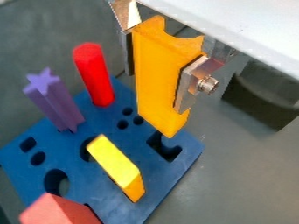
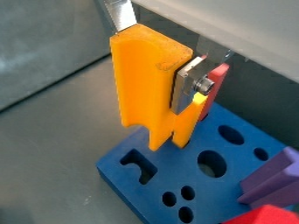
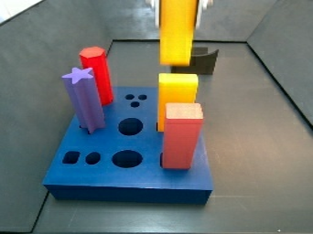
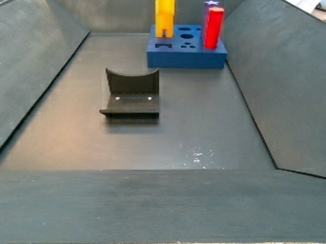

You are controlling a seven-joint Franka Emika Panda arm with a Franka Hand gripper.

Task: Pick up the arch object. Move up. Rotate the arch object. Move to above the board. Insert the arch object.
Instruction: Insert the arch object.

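My gripper point(image 1: 158, 70) is shut on the arch object point(image 1: 162, 83), a slim orange-yellow piece held upright between the silver fingers point(image 1: 194, 84). It hangs over the blue board point(image 1: 47, 157), its lower end close above a shaped hole point(image 1: 167, 149) near the board's edge. In a wrist view the arch object point(image 2: 149, 83) shows a notch at its lower end, over the board point(image 2: 128, 188). In both side views the arch object point(image 3: 178, 32) point(image 4: 166, 17) stands above the board point(image 3: 123, 169) point(image 4: 188, 57). The gripper point(image 3: 178, 5) is partly out of frame.
In the board stand a red peg point(image 3: 95, 73), a purple star peg point(image 3: 84, 99), a bright-yellow block point(image 3: 178, 90) and a salmon block point(image 3: 184, 137). A dark block with a scooped top point(image 4: 130, 93) lies on the grey floor. Bin walls point(image 4: 38, 76) slope up on the sides.
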